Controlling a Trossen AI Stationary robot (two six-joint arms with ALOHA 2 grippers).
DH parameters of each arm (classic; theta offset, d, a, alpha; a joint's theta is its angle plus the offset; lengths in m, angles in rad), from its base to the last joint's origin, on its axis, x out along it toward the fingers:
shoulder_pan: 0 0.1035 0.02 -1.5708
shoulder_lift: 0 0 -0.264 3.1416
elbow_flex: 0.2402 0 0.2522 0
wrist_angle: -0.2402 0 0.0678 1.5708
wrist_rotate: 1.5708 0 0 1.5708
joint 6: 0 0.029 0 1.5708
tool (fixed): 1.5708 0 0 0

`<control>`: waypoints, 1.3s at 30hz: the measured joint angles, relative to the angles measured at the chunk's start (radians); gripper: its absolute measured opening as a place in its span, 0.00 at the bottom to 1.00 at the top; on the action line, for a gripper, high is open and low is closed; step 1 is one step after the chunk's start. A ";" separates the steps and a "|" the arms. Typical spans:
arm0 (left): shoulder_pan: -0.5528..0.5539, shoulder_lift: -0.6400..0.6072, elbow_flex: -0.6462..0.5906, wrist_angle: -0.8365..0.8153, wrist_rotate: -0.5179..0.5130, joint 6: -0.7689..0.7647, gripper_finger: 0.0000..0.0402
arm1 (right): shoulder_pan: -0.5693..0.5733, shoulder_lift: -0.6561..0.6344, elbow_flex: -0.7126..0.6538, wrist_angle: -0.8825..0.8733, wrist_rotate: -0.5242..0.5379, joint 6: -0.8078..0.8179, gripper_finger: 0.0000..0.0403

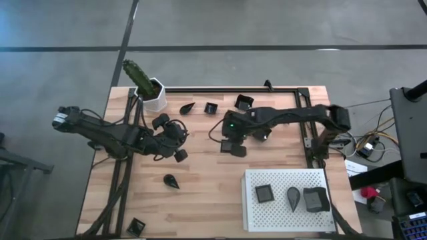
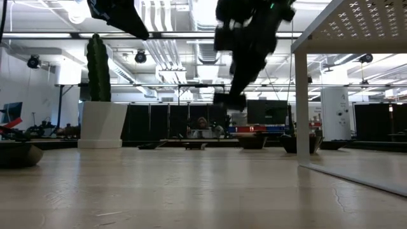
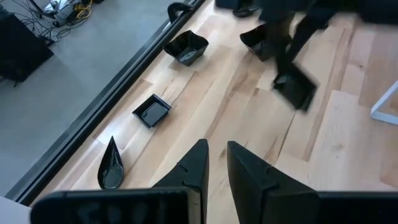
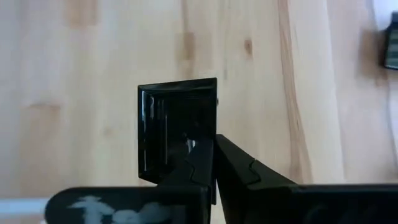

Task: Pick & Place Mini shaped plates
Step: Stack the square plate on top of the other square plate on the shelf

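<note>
1. Right now the right gripper (image 4: pixel 214 163) has its fingers pinched on the rim of a small black square plate (image 4: pixel 176 127), and the low view shows the plate hanging clear of the tabletop, so I'd call this a lift just begun.
2. Gripping by one edge lets the shallow dish dangle tilted, which probably suits sliding it onto the white perforated tray (image 1: pixel 280 180).
3. That tray already carries two square plates (image 1: pixel 264 194) and a teardrop plate (image 1: pixel 293 197), so the job looks partly done.
4. Loose plates remain on the table: a teardrop dish (image 3: pixel 110 167), a square dish (image 3: pixel 151 111) and others.
5. Waiting beside the cactus pot (image 1: pixel 154 93), the left gripper (image 3: pixel 216 157) holds nothing, fingers slightly parted.
</note>
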 joint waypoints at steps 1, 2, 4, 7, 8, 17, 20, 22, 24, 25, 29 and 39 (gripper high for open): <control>0.000 0.000 0.000 0.002 0.000 0.000 0.13 | 0.012 -0.026 0.010 -0.020 0.000 0.008 0.02; 0.000 0.000 0.000 0.002 0.000 0.000 0.13 | 0.026 -0.052 0.018 -0.039 -0.001 0.014 0.02; 0.000 0.000 0.000 0.005 0.000 0.000 0.13 | 0.057 -0.100 0.036 -0.095 -0.009 0.022 0.02; 0.000 0.000 0.000 0.009 0.002 -0.002 0.13 | 0.102 -0.164 0.059 -0.157 -0.049 0.044 0.02; 0.000 0.000 0.000 0.010 0.002 -0.002 0.13 | 0.118 -0.183 0.066 -0.175 -0.056 0.058 0.02; 0.000 0.001 0.000 0.054 0.005 -0.005 0.13 | 0.274 -0.283 0.111 -0.344 -0.143 0.167 0.02; 0.000 0.006 0.000 0.064 0.014 0.040 0.13 | 0.322 -0.290 0.111 -0.368 -0.177 0.202 0.02; 0.000 0.013 0.000 0.068 0.021 0.066 0.13 | 0.354 -0.287 0.111 -0.376 -0.185 0.217 0.02; 0.000 0.019 0.000 0.083 0.022 0.087 0.13 | 0.383 -0.284 0.111 -0.384 -0.204 0.236 0.02; 0.000 0.019 0.000 0.087 0.029 0.103 0.13 | 0.396 -0.284 0.111 -0.385 -0.214 0.241 0.02; 0.000 0.024 0.000 0.135 0.079 0.160 0.13 | 0.446 -0.277 0.109 -0.385 -0.225 0.250 0.02; 0.000 0.023 0.000 0.200 0.108 0.207 0.13 | 0.478 -0.278 0.056 -0.351 -0.225 0.281 0.02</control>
